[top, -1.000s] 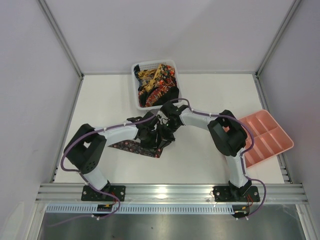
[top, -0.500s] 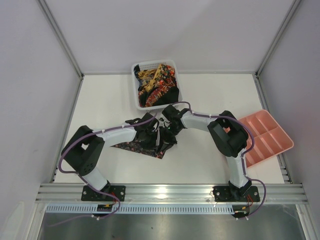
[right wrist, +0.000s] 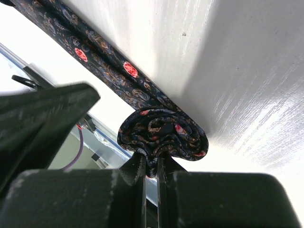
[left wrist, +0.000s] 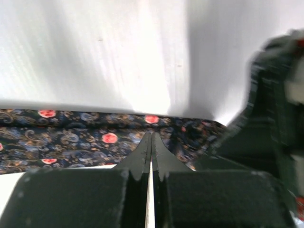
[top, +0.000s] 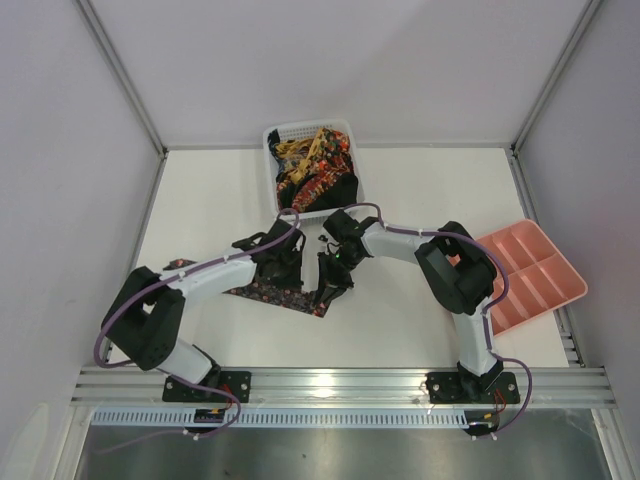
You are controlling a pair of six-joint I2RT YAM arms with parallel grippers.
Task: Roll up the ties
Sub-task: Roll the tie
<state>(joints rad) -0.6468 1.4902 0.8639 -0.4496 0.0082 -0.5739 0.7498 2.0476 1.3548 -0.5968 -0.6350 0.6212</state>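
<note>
Tie point(right wrist: 161, 135) roll sits pinched in right end effector point(right wrist: 151, 167); left end effector point(left wrist: 151, 141) is fully closed.

Your right gripper point(right wrist: 151, 164) has its jaws almost together, pinching the near edge of a tightly wound roll of the tie point(right wrist: 161, 134). The roll looks to rest on the white table point(right wrist: 223, 57), with a shadow beside it. From the roll, the unrolled strip, dark with red spots and paisley, lies flat and runs off to the left. A blurred dark shape point(right wrist: 42, 109) sits left of the fingers.
</note>
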